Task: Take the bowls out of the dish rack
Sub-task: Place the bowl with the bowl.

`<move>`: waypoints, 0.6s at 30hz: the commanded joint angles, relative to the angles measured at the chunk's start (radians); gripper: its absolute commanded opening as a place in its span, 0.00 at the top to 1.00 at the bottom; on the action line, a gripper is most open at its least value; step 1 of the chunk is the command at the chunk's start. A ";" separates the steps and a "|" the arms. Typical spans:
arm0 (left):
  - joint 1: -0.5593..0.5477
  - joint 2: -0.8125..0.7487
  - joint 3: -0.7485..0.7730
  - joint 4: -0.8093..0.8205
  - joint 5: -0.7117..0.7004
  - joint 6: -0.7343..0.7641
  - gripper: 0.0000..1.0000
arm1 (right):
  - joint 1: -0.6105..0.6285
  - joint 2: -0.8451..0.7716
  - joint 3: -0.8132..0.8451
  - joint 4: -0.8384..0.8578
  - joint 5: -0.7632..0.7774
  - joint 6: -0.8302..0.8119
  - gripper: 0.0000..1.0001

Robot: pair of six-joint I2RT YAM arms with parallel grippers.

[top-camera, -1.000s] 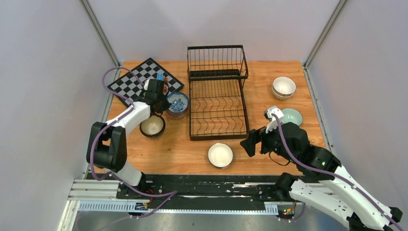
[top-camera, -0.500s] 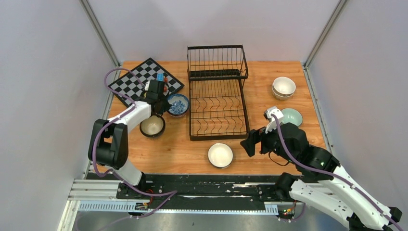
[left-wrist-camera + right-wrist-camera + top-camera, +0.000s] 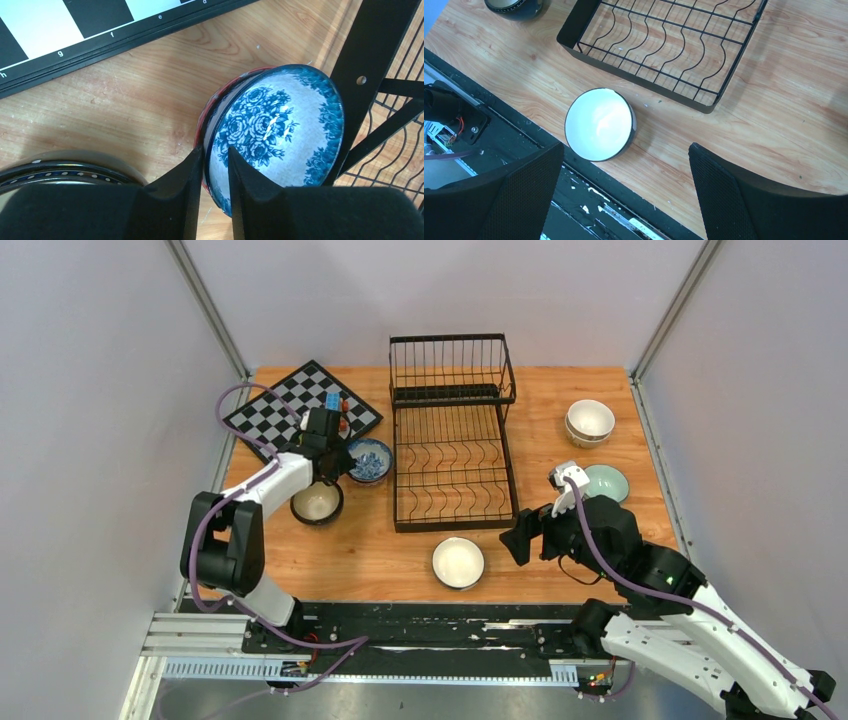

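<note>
The black wire dish rack (image 3: pixel 450 435) stands mid-table with no bowl showing in it; its edge also shows in the left wrist view (image 3: pixel 372 75) and the right wrist view (image 3: pixel 664 45). My left gripper (image 3: pixel 332 458) (image 3: pixel 216 150) is opening around the rim of a tilted blue-white patterned bowl (image 3: pixel 371 460) (image 3: pixel 280 125), which lies against a red-rimmed bowl (image 3: pixel 220 97) just left of the rack. My right gripper (image 3: pixel 521 537) (image 3: pixel 624 150) is open and empty above the table, right of a white bowl (image 3: pixel 458 562) (image 3: pixel 600 124).
A dark bowl with a cream inside (image 3: pixel 317 502) sits near the left gripper. A mint bowl (image 3: pixel 608 482) and stacked cream bowls (image 3: pixel 590 422) stand at the right. A chessboard (image 3: pixel 285 405) with toy blocks (image 3: pixel 337 404) lies at the back left.
My left gripper has shifted slightly towards the chessboard with the blue-white bowl, which now looks more tilted. The right arm has not moved.
</note>
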 commanded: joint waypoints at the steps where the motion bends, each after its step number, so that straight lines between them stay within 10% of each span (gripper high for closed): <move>1: 0.004 -0.049 -0.015 0.019 0.022 0.009 0.72 | -0.009 -0.002 -0.020 0.016 0.008 0.013 0.02; 18: 0.004 -0.108 0.006 -0.061 -0.043 0.087 0.52 | -0.009 -0.015 -0.040 0.019 0.008 0.024 0.02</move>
